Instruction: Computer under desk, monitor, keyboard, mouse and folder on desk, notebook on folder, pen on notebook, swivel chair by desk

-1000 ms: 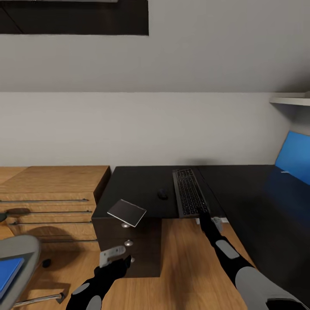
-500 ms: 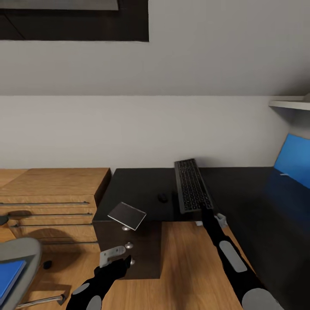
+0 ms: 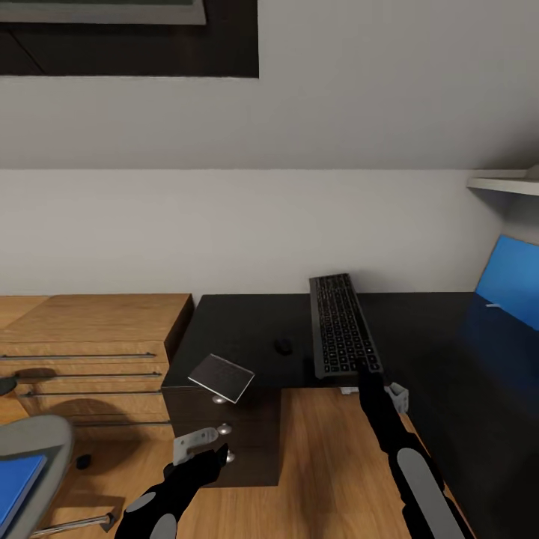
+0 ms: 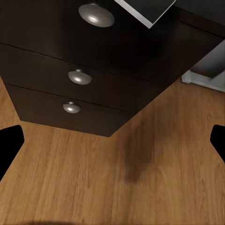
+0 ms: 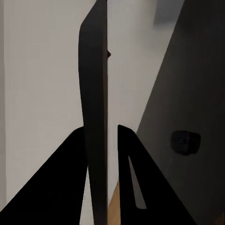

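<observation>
Keyboard (image 3: pixel 343 326): near end clamped in right pincer (image 3: pixel 364 368), held above the surface (image 3: pixel 247 329) beside the mouse (image 3: pixel 283 346). Left pincer (image 3: pixel 213 449): spread, empty. Risk: an end grip may let it slip.

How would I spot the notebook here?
Find the black desk against the grey wall. At its near left corner, a thin grey glossy notebook overhangs the edge above the silver knobs. It is flat and square, unlike the small oval mouse.

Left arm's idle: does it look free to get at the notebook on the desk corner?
Probably yes. The left gripper hangs open by the drawers, just below the notebook, which overhangs the desk corner with nothing between them.
</observation>
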